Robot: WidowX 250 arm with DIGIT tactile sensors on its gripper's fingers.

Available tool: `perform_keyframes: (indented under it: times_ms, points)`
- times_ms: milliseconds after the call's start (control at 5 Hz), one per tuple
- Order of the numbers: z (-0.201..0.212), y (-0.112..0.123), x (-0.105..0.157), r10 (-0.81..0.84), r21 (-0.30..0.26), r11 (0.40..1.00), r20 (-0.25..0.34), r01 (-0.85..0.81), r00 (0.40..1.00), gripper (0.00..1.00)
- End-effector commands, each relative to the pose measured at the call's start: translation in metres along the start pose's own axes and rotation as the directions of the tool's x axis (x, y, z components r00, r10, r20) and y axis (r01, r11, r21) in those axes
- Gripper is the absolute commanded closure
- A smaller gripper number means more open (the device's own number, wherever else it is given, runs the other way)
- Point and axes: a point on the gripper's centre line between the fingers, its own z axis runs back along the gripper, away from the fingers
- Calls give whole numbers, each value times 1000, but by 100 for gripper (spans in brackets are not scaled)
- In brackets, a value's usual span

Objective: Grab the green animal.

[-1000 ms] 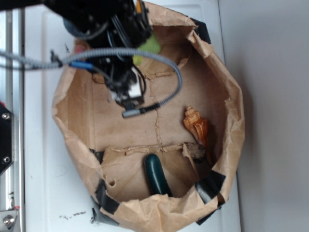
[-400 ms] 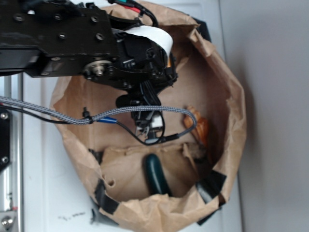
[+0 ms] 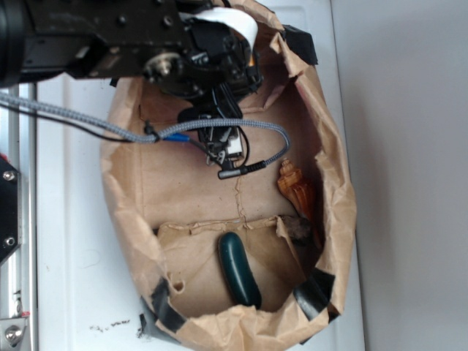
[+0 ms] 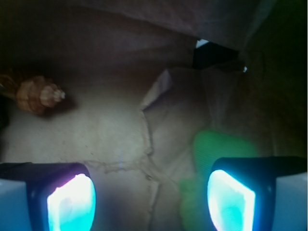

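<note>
- Brown paper bag (image 3: 336, 212) with rolled-down rim on a white tabletop (image 3: 73, 256), keeping toys corralled.
- Inside: seashell (image 4: 36, 95), dark green cucumber (image 3: 238, 269).
- Gripper (image 4: 151, 202) low inside, fingers spread wide, empty.
- Green animal (image 4: 214, 154) just beside the right finger (image 4: 231, 199), off-centre; probably needs shifting sideways before closing.

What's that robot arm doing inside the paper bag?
It's reaching for a green animal, a little toy lying on the bottom of the brown paper bag. The gripper is open and low in the bag, and the toy sits just ahead of one of its fingers, not grabbed yet. A seashell and a dark green cucumber-like thing are also in the bag, away from the gripper.
</note>
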Motion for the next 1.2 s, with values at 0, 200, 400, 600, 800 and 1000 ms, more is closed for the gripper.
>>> perform_keyframes:
  times_ms: [0,200,400,600,800,1000]
  points:
    - [24,45,19,53,34,998,36,-54,998,0]
    - [15,48,18,47,68,996,18,-49,999,0]
    - [6,49,15,39,101,994,15,-41,999,0]
    - [-5,52,13,12,113,993,32,-15,999,0]
    - [-20,50,12,-49,72,996,50,45,998,0]
    - [-29,41,9,-127,-8,992,26,127,992,0]
